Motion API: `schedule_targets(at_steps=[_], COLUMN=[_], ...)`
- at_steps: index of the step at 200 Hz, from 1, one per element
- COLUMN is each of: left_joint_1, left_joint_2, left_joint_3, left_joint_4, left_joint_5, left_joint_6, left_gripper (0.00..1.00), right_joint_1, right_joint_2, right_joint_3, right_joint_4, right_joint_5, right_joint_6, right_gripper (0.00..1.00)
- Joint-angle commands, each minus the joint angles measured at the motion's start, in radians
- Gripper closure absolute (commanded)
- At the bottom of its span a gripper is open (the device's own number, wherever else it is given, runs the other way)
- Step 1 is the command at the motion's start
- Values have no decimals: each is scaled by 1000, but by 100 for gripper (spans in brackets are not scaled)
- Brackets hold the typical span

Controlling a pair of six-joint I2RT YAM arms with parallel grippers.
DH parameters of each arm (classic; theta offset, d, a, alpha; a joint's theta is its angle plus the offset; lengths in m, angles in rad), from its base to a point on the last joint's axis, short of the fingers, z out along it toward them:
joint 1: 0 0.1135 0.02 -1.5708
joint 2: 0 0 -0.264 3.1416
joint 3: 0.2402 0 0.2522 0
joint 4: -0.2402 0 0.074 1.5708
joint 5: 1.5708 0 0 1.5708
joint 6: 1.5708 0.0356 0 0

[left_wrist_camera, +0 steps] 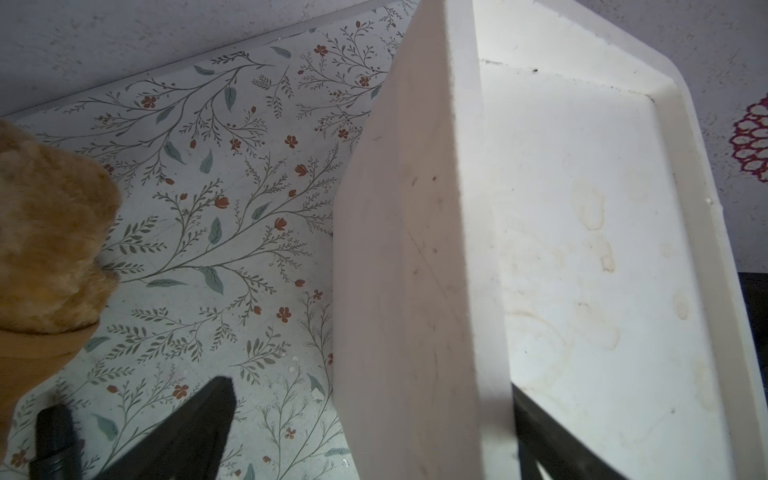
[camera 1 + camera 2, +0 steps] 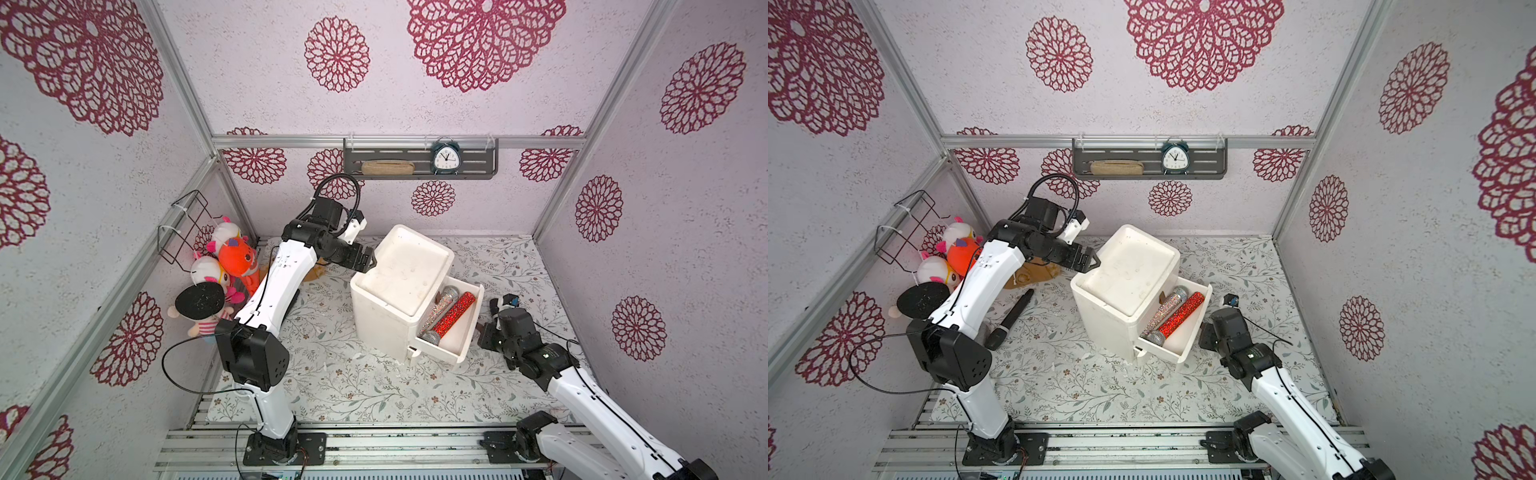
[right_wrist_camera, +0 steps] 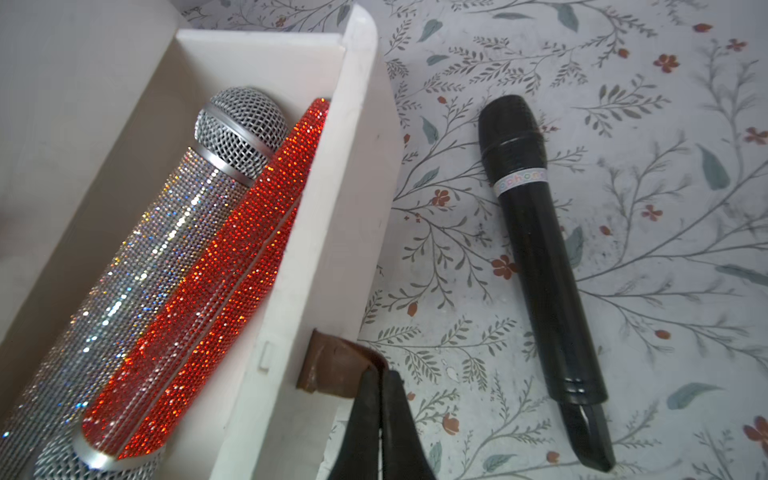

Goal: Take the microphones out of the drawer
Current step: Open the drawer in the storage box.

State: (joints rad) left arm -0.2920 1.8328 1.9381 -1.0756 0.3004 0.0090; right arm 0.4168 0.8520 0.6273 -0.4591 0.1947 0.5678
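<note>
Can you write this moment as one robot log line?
left gripper: open, astride cabinet rim | right gripper: shut on pull tab | drawer: open | silver microphone, red microphone: inside | black microphone: on table

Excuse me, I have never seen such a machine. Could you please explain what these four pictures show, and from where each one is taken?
This is a robot with two arms at a table. Two pictures look down from above, through twin cameras side by side, so they are almost alike. The other two come from a small camera on each arm's wrist. On the table stands a white cabinet with an open drawer. In it lie a silver microphone and a red microphone. A black microphone lies outside on the table. The left gripper is open, astride the cabinet's top edge. The right gripper is shut on the drawer's brown tab.
</note>
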Motion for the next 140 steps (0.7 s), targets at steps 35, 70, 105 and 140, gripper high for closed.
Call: schedule_targets(at_steps=[35,70,105,140], left_joint_1=[19,20,17,16], left_joint_2=[-14,-27,-41,-49], left_joint_3=[7,6,4,20], left_joint_4=[-1,0,14,12], left_joint_5=[-95,-71,-42,-31], left_joint_6=[14,19,16,14], left_gripper=[3,3,3,3], right_joint_1=[-18,-18,-19,-18], right_joint_2=[6,12,66,172], right_joint_3=[10,89,189,309], right_joint_4=[-67,-114,-165,-226], right_joint_5=[75,110,71,13], right_joint_6=[-19,-54,-115,-146], right_gripper=[86,52,11,1])
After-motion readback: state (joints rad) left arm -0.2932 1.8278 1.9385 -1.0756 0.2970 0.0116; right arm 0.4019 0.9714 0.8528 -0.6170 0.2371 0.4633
